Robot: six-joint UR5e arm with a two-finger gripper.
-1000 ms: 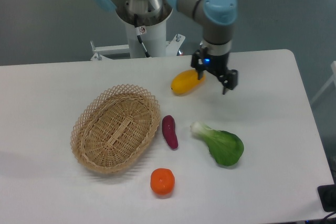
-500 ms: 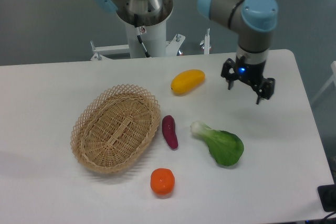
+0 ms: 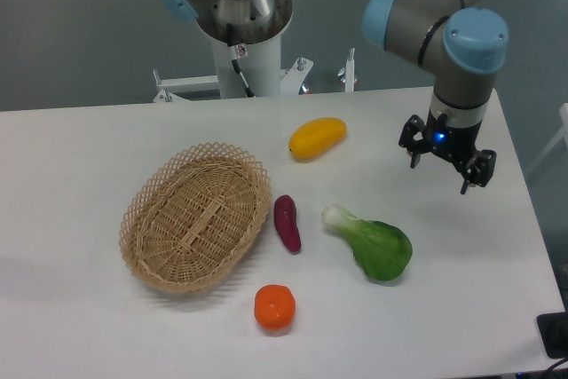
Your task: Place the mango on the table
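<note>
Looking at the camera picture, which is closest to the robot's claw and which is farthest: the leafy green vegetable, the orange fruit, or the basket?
From the gripper, which hangs open over the right part of the table:
1. Leafy green vegetable, just below and left of it.
2. Orange fruit, near the front edge, farther left.
3. Wicker basket, farthest, on the left side.

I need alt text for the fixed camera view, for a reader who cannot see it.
A yellow mango lies free on the white table, with the robot's open, empty gripper hanging apart from it near the table's far right. Nearer the camera are an empty wicker basket, a purple sweet potato, a bok choy and an orange fruit.
</note>
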